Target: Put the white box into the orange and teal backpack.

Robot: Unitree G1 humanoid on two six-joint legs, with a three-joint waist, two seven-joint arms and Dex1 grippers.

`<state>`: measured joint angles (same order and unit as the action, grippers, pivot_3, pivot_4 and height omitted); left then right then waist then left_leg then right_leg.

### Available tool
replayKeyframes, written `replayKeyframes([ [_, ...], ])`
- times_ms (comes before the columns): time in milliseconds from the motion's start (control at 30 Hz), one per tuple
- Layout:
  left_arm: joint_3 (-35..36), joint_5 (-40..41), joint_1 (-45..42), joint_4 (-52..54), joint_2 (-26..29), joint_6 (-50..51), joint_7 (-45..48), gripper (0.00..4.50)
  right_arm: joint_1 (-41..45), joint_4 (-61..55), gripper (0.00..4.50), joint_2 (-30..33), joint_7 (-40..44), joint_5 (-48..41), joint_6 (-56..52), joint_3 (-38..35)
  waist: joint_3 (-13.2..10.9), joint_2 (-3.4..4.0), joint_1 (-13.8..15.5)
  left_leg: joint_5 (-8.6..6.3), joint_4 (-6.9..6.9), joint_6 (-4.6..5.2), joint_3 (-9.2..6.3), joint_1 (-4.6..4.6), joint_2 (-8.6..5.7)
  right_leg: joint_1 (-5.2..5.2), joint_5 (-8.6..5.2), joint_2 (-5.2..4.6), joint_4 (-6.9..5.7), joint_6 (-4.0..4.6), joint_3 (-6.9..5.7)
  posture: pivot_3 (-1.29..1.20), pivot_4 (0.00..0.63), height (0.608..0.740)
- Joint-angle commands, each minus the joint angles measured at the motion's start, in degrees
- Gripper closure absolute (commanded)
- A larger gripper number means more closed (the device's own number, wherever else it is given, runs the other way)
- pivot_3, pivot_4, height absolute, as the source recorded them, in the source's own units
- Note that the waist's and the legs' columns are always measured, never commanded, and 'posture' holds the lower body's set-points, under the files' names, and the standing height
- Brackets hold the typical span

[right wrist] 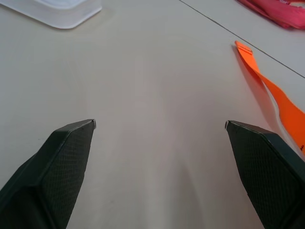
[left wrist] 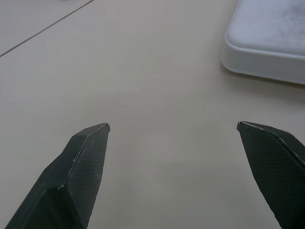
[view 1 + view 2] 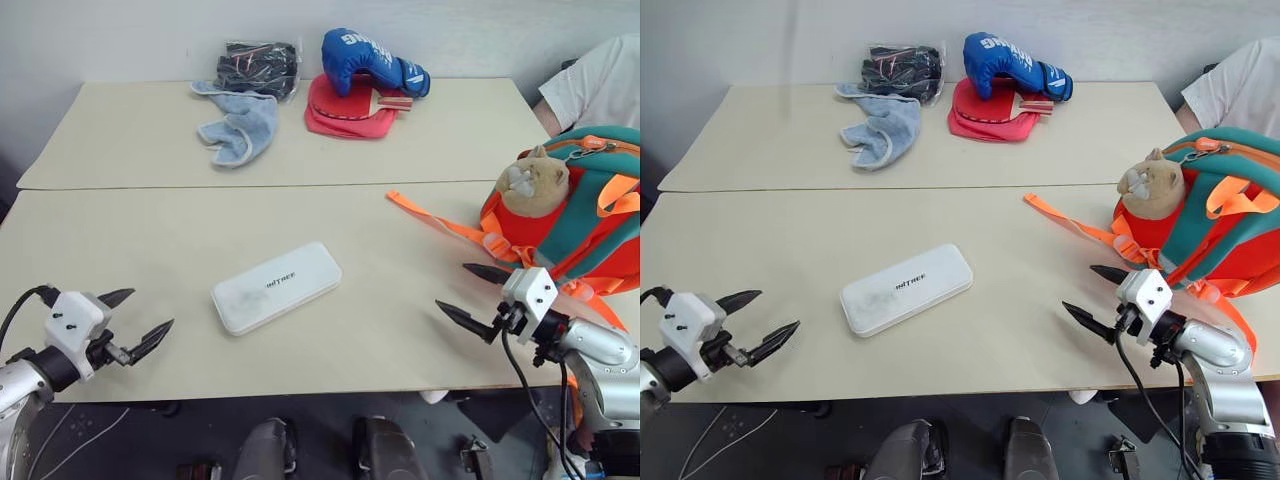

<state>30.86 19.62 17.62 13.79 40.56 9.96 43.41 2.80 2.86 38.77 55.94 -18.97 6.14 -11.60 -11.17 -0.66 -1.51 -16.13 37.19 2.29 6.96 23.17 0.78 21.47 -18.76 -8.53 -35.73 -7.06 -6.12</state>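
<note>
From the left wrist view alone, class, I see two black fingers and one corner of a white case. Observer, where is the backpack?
Observer: The orange and teal backpack stands at the table's right edge, just beyond the right claw.
Operator: Is the white box free to lift?
Observer: Yes. The white box lies flat on the table between the two claws, and neither touches it.
Operator: Is my left claw open?
Observer: The left claw is open and empty; the right is open too.
Operator: Anything else out there?
Observer: At the far side lie a pale blue cloth, a blue boxing glove and a red paddle case.
</note>
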Motion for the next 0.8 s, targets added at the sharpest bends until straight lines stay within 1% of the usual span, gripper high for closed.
replayKeyframes([
  [33, 1.1, 0.6, 0.4, 1.1, 0.0, -1.0, 0.4, 0.0, -0.1, -0.7, 0.04, 1.0, 1.7, -0.5, 1.1, -0.1, 0.0, 0.0, 0.0, -0.01, 0.01, -0.02, 0.0, 0.0, 0.0, 0.0, 0.0, -0.01, -0.01, 0.0, 0.02, 0.0, 0.15, 0.74],
  [233, 1.7, 5.0, 3.0, 3.9, 0.1, 4.3, 2.6, 0.0, 3.0, -2.2, 0.04, -0.2, 2.4, -0.5, -1.3, 3.3, 0.0, 0.0, 0.0, -0.02, 0.0, -0.04, -0.02, 0.0, 0.01, 0.01, 0.0, -0.02, -0.02, 0.0, 0.11, 0.0, 0.15, 0.74],
  [367, 1.8, 4.5, 3.2, 4.3, 0.3, 4.1, 2.6, 0.0, 9.0, -0.4, 0.04, -1.3, 0.5, 2.6, -2.8, 7.1, 0.0, 0.0, -0.2, -0.03, 0.0, -0.08, -0.02, -0.02, 0.03, 0.03, 0.0, 0.0, -0.04, 0.0, 0.11, 0.0, 0.15, 0.74],
  [400, 1.6, 3.9, 3.2, 4.4, 0.2, 3.7, 2.3, 0.18, 10.4, -0.2, 0.41, -1.8, 0.6, 2.7, -3.7, 8.1, 0.0, 0.0, -0.2, -0.04, 0.0, -0.1, -0.02, -0.02, 0.03, 0.03, -0.01, 0.0, -0.05, 0.01, 0.11, 0.0, 0.15, 0.74],
  [433, 1.3, 3.8, 2.8, 4.6, 0.0, 3.7, 1.9, 0.39, 12.1, 0.0, 0.59, -2.4, 0.8, 2.5, -5.4, 9.2, 0.0, 0.0, -0.1, -0.03, -0.01, -0.1, -0.03, -0.01, 0.03, 0.03, -0.01, 0.0, -0.04, 0.02, 0.11, 0.0, 0.15, 0.74],
  [500, -0.4, 3.1, 1.2, 6.3, -2.6, 4.2, -2.1, 0.87, 16.5, 0.7, 1.24, -4.5, -0.6, 4.7, -7.7, 12.7, 0.0, 0.0, -0.1, -0.03, -0.01, -0.09, -0.03, -0.01, 0.03, 0.04, -0.01, -0.02, -0.03, 0.03, 0.12, 0.0, 0.15, 0.74],
  [567, -3.6, 1.0, 2.1, 9.3, -4.6, 5.4, -5.0, 1.49, 19.5, 0.0, 1.92, -7.3, -4.2, 6.0, -12.2, 14.6, 0.0, 0.0, -0.1, -0.02, 0.01, -0.09, -0.03, -0.01, 0.03, 0.03, -0.01, -0.03, -0.04, 0.03, 0.12, 0.0, 0.15, 0.74],
  [633, -5.0, -0.8, 3.3, 11.4, -6.8, 5.7, -7.7, 2.05, 20.7, -1.6, 2.56, -10.3, -8.3, 7.5, -15.5, 16.0, 0.0, -0.03, -0.1, -0.02, 0.02, -0.08, -0.05, 0.01, 0.03, 0.03, -0.01, -0.04, -0.11, 0.03, 0.15, 0.0, 0.15, 0.74],
  [700, -4.9, -0.9, 3.5, 12.7, -8.7, 6.3, -9.9, 2.66, 21.1, -1.6, 3.25, -12.1, -10.6, 10.1, -14.7, 17.6, 0.0, -0.03, 0.0, -0.02, -0.01, -0.08, -0.07, 0.05, 0.03, 0.04, -0.01, -0.03, -0.21, 0.03, 0.12, 0.0, 0.15, 0.74],
  [800, -6.2, 0.6, 4.7, 16.2, -11.4, 9.0, -12.2, 3.53, 23.4, 4.1, 4.22, -16.6, -18.2, 15.3, -12.1, 19.3, 0.0, -0.04, -0.1, -0.02, 0.03, -0.07, -0.07, 0.09, 0.03, 0.03, -0.01, -0.02, -0.19, 0.03, 0.05, 0.0, 0.15, 0.74],
])
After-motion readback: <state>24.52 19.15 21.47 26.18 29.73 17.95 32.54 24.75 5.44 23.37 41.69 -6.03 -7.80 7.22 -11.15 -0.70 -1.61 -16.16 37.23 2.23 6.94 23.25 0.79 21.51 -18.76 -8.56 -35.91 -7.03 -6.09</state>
